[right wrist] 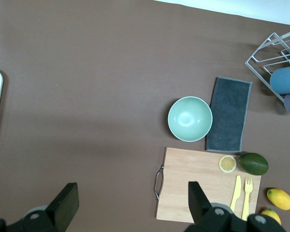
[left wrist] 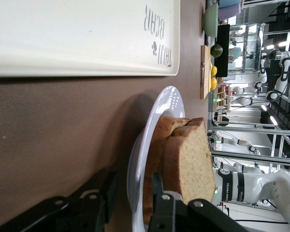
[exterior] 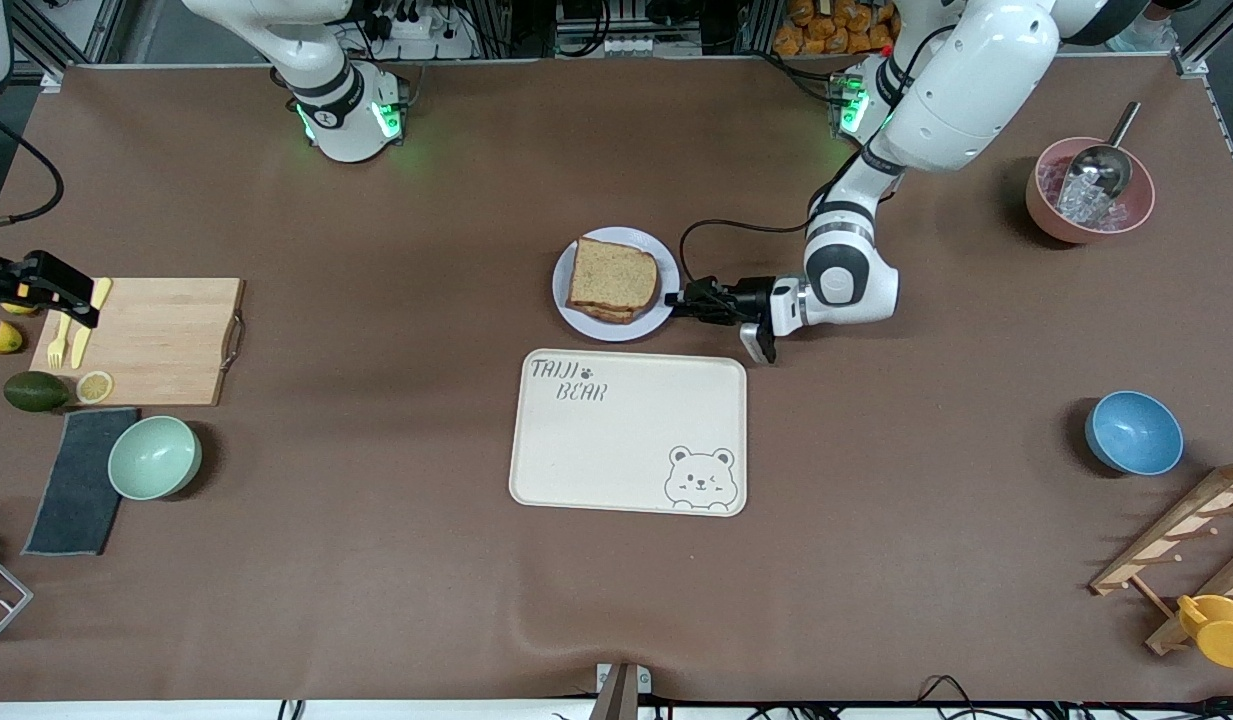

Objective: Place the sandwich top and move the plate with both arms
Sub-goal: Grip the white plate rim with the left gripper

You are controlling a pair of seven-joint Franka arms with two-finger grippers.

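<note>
The sandwich top (exterior: 614,275), a light-brown bread slice, lies on the stacked sandwich on the pale round plate (exterior: 572,310) at mid-table. In the left wrist view the sandwich top (left wrist: 193,159) rests on a lower slice, inside the plate (left wrist: 166,104). My left gripper (exterior: 676,300) is low at the plate's edge toward the left arm's end. It is closing, with its jaws on either side of the rim and small gaps showing (left wrist: 133,186). My right gripper (exterior: 81,305) hangs open over the end of the wooden cutting board (exterior: 161,340), with nothing between its fingers (right wrist: 131,193).
The cream bear tray (exterior: 626,430) lies just nearer the front camera than the plate. A green bowl (exterior: 154,457), grey cloth and fruit are by the board. Toward the left arm's end are a blue bowl (exterior: 1134,432), a pink bowl with a scoop (exterior: 1088,190) and a wooden rack (exterior: 1186,540).
</note>
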